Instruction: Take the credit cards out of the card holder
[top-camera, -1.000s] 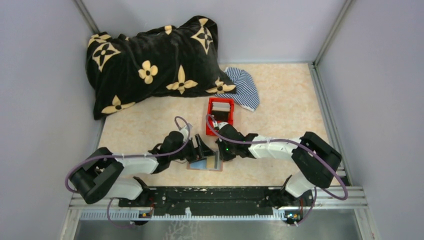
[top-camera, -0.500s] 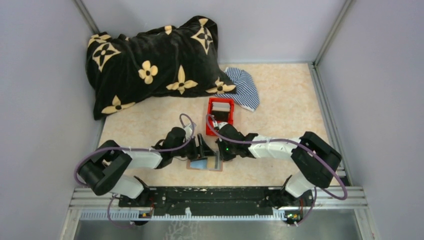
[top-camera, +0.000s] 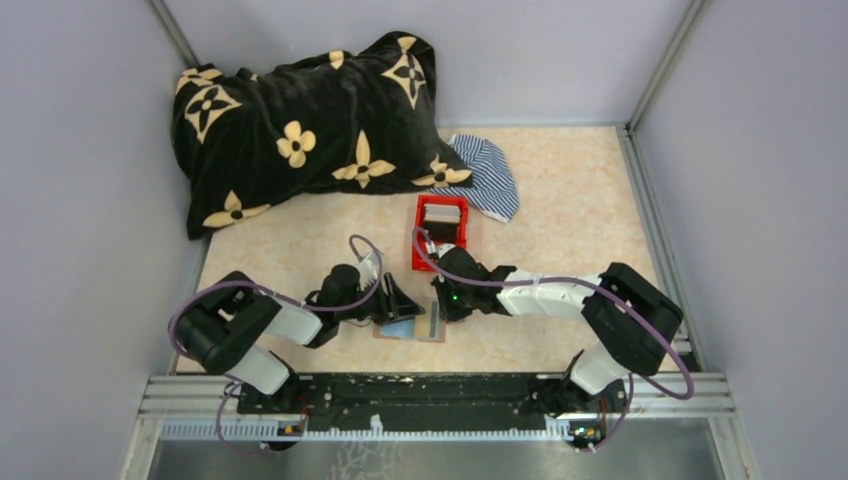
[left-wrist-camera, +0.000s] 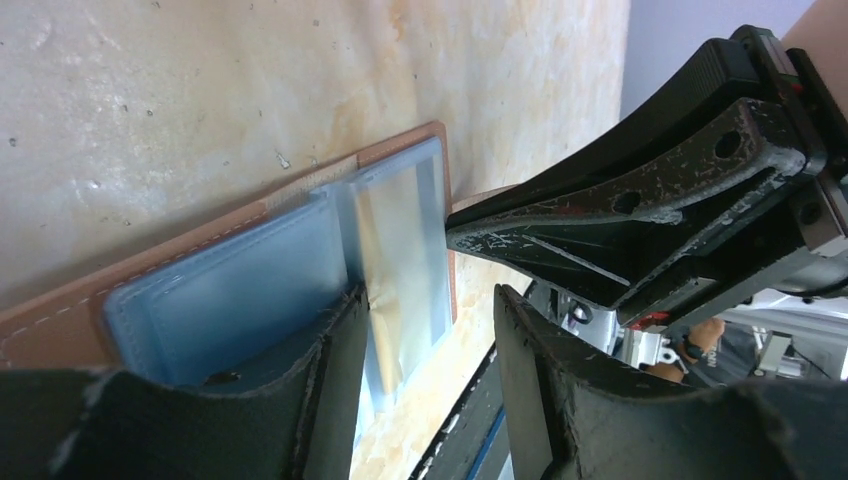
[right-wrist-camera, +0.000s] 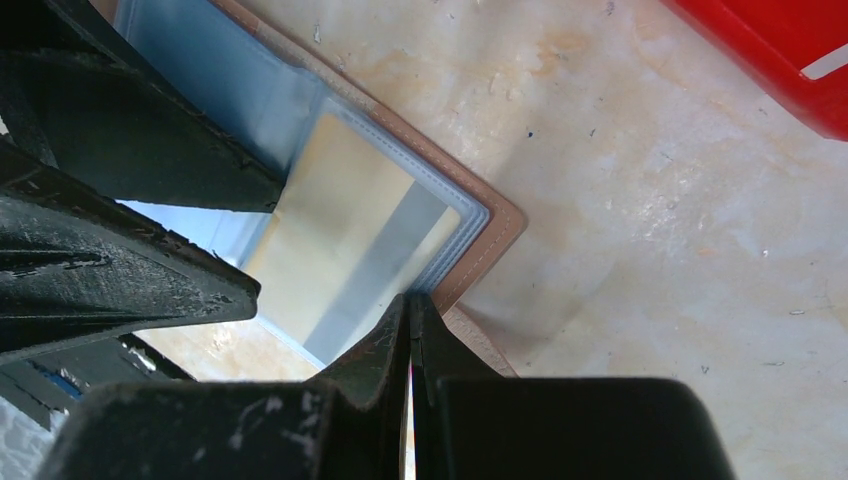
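a: item one, what's changed?
b: left gripper (top-camera: 398, 302): jaws were wide a second ago, now drawn in to about half, with a gap showing between them. the arm's elbow has folded in toward the base, and the wrist is kept low over the card holder (right-wrist-camera: 500, 225).
a: holder's place?
b: open flat on the worktop (top-camera: 570, 200), at 6 o'clock from the red box (top-camera: 441, 225). light blue card (left-wrist-camera: 220, 300) on the 9 o'clock side, a gold and grey card (left-wrist-camera: 400, 250) under the clear window beside it. both sit in their pockets.
a: meaning for the task?
b: reads as a pinch closing on the gold and grey card's edge. one jaw touches it, nothing gripped yet. no card is out.
a: item two, the other arm?
b: right gripper (right-wrist-camera: 410, 305): jaws shut tight and empty, tip pressed on the holder's 3 o'clock edge, pinning it. arm stretched in low from 3 o'clock, unmoved.
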